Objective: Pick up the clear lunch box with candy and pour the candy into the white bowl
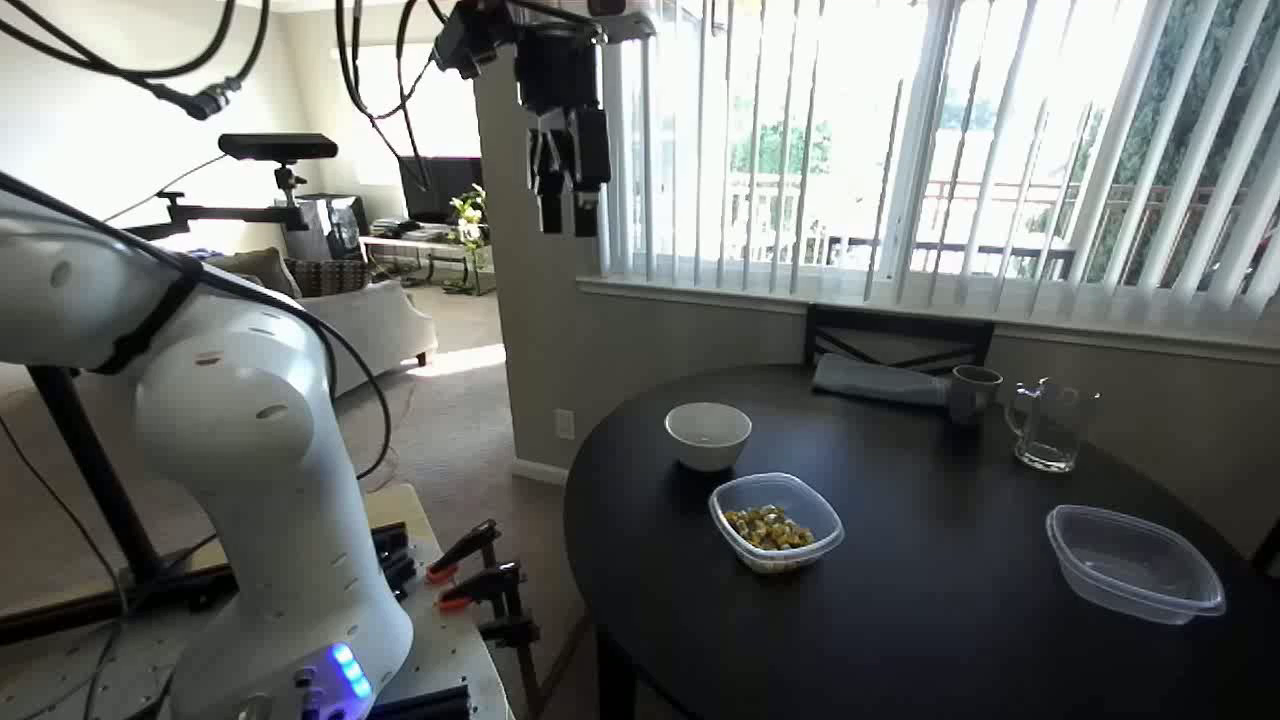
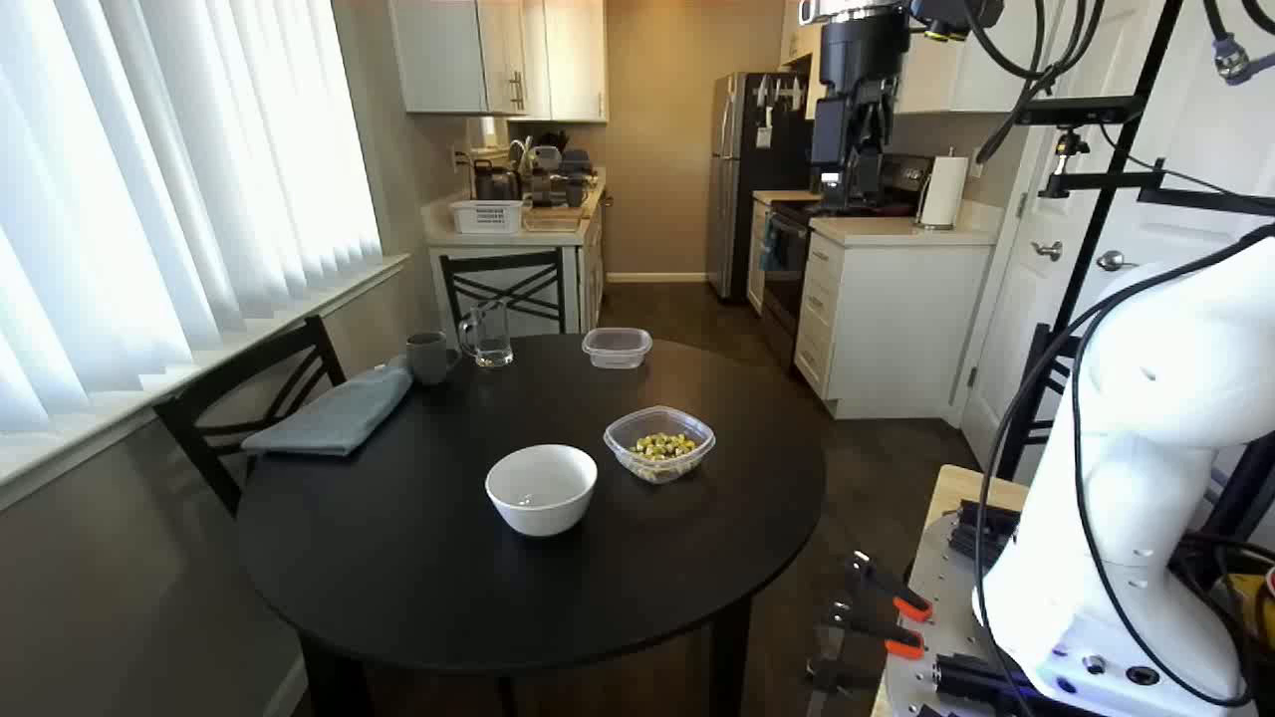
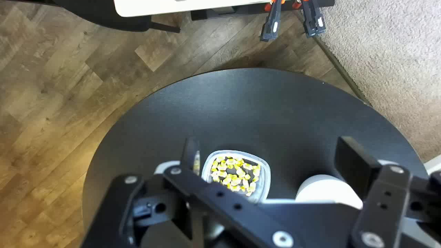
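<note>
The clear lunch box (image 1: 812, 505) stands upright on the dark round table and holds yellow and brownish candy (image 1: 768, 528). The box (image 2: 652, 476) and its candy (image 2: 664, 446) also show in an exterior view. The white bowl (image 1: 708, 440) stands close beside the box; it also shows in an exterior view (image 2: 541, 516). My gripper (image 1: 568, 222) is open and empty, high above the table; it hangs fingers down (image 2: 849, 189). In the wrist view, between the spread fingers (image 3: 270, 151), I see the lunch box (image 3: 265, 177), partly hidden by a finger, candy (image 3: 237, 172) and part of the bowl (image 3: 325, 191).
On the table (image 1: 900, 640) also stand a flatter clear container (image 1: 1120, 590), a glass mug (image 1: 1052, 430) and a grey mug (image 1: 970, 400) beside a folded grey cloth (image 1: 880, 382). A chair (image 2: 269, 388) and window blinds (image 2: 179, 179) border the table.
</note>
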{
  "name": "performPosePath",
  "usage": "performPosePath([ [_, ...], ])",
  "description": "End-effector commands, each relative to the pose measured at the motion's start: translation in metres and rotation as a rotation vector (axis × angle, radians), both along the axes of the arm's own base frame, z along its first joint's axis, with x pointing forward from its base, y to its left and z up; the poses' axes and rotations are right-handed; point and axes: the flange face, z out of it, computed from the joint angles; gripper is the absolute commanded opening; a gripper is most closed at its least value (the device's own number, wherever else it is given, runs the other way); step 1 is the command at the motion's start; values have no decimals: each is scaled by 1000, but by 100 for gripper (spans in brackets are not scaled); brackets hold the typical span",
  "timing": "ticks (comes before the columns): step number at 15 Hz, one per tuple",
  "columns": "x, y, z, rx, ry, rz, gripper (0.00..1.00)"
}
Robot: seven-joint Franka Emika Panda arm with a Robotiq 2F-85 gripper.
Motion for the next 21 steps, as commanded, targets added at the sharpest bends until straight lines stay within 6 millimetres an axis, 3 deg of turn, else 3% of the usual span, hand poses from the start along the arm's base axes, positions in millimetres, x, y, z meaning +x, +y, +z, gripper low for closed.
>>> performPosePath([
  [1, 0, 0, 1, 0, 1, 0, 100],
  [8, 0, 0, 1, 0, 1, 0, 100],
  [9, 9, -1, 0, 0, -2, 5, 100],
  [11, 48, -12, -9, -7, -54, 0, 100],
  [12, 75, -21, -25, -4, -93, -24, 100],
  [15, 126, -27, -58, 7, -189, -40, 100],
  [21, 224, -53, -164, -58, -79, -69, 100],
])
